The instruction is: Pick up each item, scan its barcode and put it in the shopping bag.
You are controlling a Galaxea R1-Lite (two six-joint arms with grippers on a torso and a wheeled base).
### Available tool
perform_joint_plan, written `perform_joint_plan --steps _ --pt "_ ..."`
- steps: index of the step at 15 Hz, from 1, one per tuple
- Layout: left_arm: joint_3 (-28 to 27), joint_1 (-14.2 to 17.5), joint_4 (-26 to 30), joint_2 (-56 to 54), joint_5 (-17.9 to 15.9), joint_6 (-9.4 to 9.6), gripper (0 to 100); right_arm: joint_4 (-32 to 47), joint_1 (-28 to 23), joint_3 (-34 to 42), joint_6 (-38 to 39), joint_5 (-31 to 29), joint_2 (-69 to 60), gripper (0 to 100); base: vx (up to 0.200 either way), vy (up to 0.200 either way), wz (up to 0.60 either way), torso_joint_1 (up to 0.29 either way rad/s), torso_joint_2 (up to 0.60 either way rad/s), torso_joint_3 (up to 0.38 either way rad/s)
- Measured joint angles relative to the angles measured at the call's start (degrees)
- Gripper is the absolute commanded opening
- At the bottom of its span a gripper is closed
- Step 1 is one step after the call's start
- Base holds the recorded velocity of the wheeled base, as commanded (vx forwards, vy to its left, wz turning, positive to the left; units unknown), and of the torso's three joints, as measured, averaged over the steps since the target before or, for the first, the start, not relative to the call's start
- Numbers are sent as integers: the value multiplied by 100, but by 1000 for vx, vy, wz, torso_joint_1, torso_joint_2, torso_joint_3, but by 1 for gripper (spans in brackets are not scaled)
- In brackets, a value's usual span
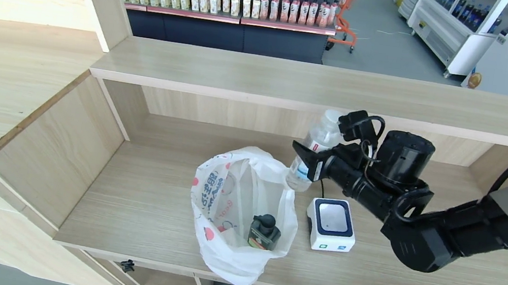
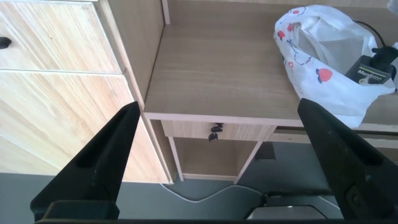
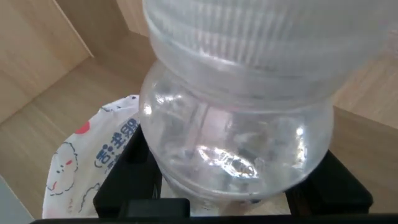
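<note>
Head view, bottle: a clear ribbed plastic water bottle with a white cap (image 1: 317,144), tilted, raised just above the right rim of the white plastic shopping bag with red print (image 1: 226,198).
Head view, bag: it stands open-mouthed, with a dark pump-top bottle (image 1: 264,232) inside.
Head view, scanner: a white box scanner with a dark window (image 1: 330,224) sits just right of the bag.
Head view, room: bare pale wooden counter (image 1: 142,196) lies left of the bag, with a raised ledge behind it.
Head view, right gripper (image 1: 305,162): clamped on the water bottle's lower body.
Left wrist view, left gripper (image 2: 219,107): fingers spread wide, holding nothing, off the counter's front edge, well left of the bag (image 2: 323,68).
Right wrist view, bottle (image 3: 236,124): gripped between dark fingers (image 3: 124,183), with the bag (image 3: 93,162) below it.
</note>
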Motion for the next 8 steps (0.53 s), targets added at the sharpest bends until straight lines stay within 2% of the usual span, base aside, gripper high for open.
perform_joint_plan --steps 4,8 --pt "0 -2 -2 0 -2 -9 100 -756 -384 614 274 1108 223 0 0 0 0 0 0 0" --pt "0 -5 -2 0 2 -5 100 -1145 -571 733 446 1456 510 0 0 0 0 0 0 0"
